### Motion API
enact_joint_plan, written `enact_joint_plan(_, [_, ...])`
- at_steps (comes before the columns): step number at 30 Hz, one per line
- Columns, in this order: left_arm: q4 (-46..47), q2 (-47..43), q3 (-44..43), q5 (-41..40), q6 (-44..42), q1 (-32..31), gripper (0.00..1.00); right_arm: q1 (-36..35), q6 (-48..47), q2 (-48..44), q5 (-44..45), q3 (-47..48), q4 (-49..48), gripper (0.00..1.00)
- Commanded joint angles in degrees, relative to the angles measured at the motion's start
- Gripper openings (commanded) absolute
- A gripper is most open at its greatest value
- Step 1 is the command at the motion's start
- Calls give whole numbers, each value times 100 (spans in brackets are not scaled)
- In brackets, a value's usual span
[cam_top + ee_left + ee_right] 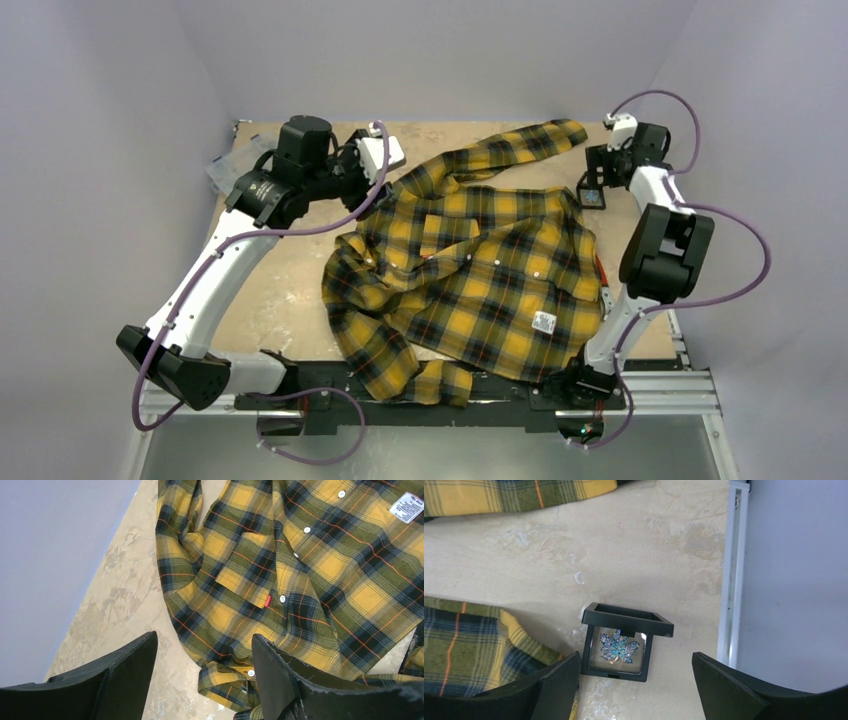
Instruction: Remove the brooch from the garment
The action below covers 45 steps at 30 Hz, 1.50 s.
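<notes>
Right claw point(635, 656) is wide open, holding nothing, above the blue sparkly brooch point(619, 647). It sits in a little black box point(626, 621) on the desk point(649, 555), beside the plaid shirt point(470, 270). Left claw point(204, 637) hangs open over the shirt.

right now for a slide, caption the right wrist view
Open right gripper hovers above a black display box holding the blue-white brooch, on the table beside the plaid flannel shirt.
</notes>
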<state>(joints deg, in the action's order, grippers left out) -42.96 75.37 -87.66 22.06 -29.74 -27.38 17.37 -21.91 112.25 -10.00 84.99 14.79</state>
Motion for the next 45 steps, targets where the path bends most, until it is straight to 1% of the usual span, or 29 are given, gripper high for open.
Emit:
enact_joint_plan(1, [-26, -84, -165, -22, 458, 65, 74, 21, -104, -628, -141, -143, 316, 86])
enact_joint_plan(2, [-153, -33, -252, -11, 604, 92, 85, 19, -106, -757, -147, -156, 468, 87])
enact_joint_plan(3, [-354, 25, -399, 17, 754, 144, 90, 11, -29, -909, -220, -153, 567, 88])
enact_joint_plan(5, [-643, 185, -659, 74, 1065, 291, 95, -11, 118, -1190, -470, -119, 749, 94])
enact_joint_plan(6, [-768, 274, -786, 154, 1254, 401, 97, -41, 182, -1322, -559, -60, 839, 98])
enact_joint_plan(7, [-892, 382, -928, 286, 1451, 544, 98, -93, 233, -1426, -634, 16, 969, 99])
enact_joint_plan(10, [-1155, 737, -1339, 791, 2091, 1114, 100, -332, 370, -1720, -810, 278, 1288, 99])
enact_joint_plan(11, [-1236, 865, -1478, 806, 2450, 1356, 100, -448, 409, -1823, -859, 360, 1378, 99])
enact_joint_plan(12, [-1393, 1103, -1688, 800, 2627, 1520, 100, -575, 452, -1911, -903, 428, 1459, 99])
enact_joint_plan(14, [-1949, 1572, -2225, 929, 2739, 1838, 100, -875, 598, -2106, -977, 526, 1571, 99])
enact_joint_plan(15, [-2247, 1798, -2490, 1190, 2756, 2010, 100, -1041, 675, -2250, -1037, 549, 1613, 99])
enact_joint_plan(17, [-2507, 2035, -2700, 1512, 2872, 2384, 100, -1454, 802, -2440, -1077, 548, 1664, 99])
enact_joint_plan(19, [-2373, 2012, -2543, 1259, 3131, 2686, 100, -1787, 902, -2619, -1050, 432, 1689, 99])
enact_joint_plan(21, [-2214, 1884, -2241, 773, 3146, 2888, 100, -2050, 994, -2819, -1075, 127, 1619, 99])
enact_joint_plan(24, [-2124, 1554, -1665, 70, 3001, 2998, 100, -2152, 1037, -3165, -1133, -583, 1465, 99])
enact_joint_plan(25, [-2097, 1399, -1423, -74, 2838, 3007, 100, -2153, 1009, -3285, -1135, -825, 1433, 99])
enact_joint_plan(29, [-1950, 733, -429, -193, 2919, 3010, 100, -2157, 968, -3855, -941, -1730, 1185, 99])
enact_joint_plan(31, [-1818, 347, 73, -225, 3078, 3010, 100, -2156, 995, -4054, -796, -1950, 1133, 99])
enact_joint_plan(34, [-1744, -51, 572, -431, 3012, 3010, 100, -2145, 989, -4246, -631, -2143, 1113, 99])
enact_joint_plan(38, [-1685, -363, 907, -281, 3076, 3010, 100, -2110, 991, -4517, -513, -2386, 991, 99])
enact_joint_plan(45, [-1675, -696, 1008, -283, 3153, 3023, 100, -1827, 1016, -4786, -520, -2525, 1015, 99])
